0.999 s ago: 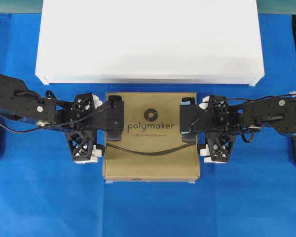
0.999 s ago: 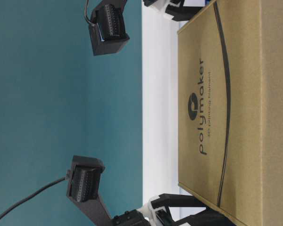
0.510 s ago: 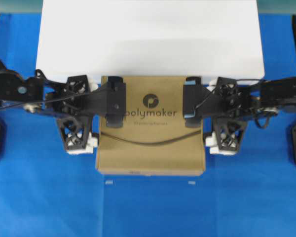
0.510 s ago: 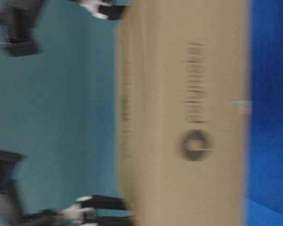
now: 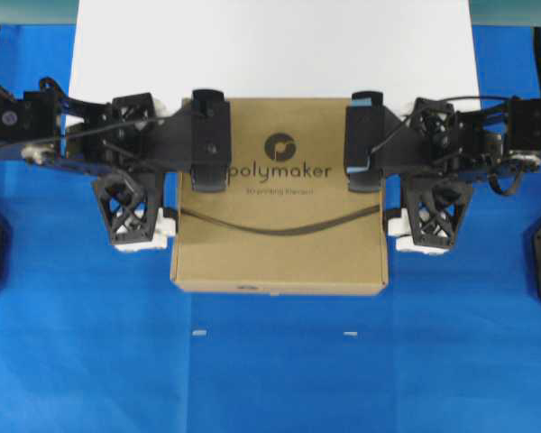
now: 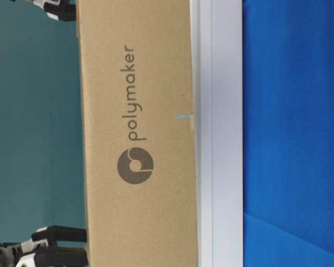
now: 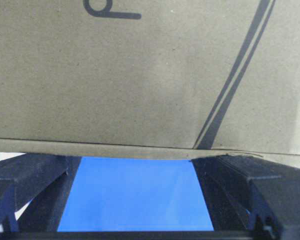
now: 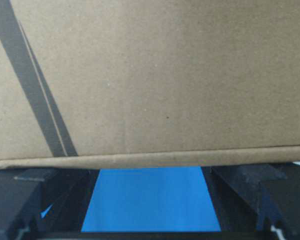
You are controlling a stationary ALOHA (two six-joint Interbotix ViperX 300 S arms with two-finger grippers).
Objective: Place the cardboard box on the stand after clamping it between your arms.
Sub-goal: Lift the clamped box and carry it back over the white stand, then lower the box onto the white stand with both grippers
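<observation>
Cardboard box [image 5: 279, 221] has risen off the blue worktop [image 5: 270, 379] toward the stand [image 5: 270, 45] — pinched between both wide-open grippers, left gripper [image 5: 135, 194] and right gripper [image 5: 428, 203], still on its way there.

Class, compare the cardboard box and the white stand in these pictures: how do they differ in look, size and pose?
The cardboard box is brown and printed with a dark polymaker logo and a curved line; the stand is plain white. The box is much narrower than the stand. The box is pressed between the left gripper and right gripper; nothing grips the stand. Both have flat, rectangular tops.
</observation>
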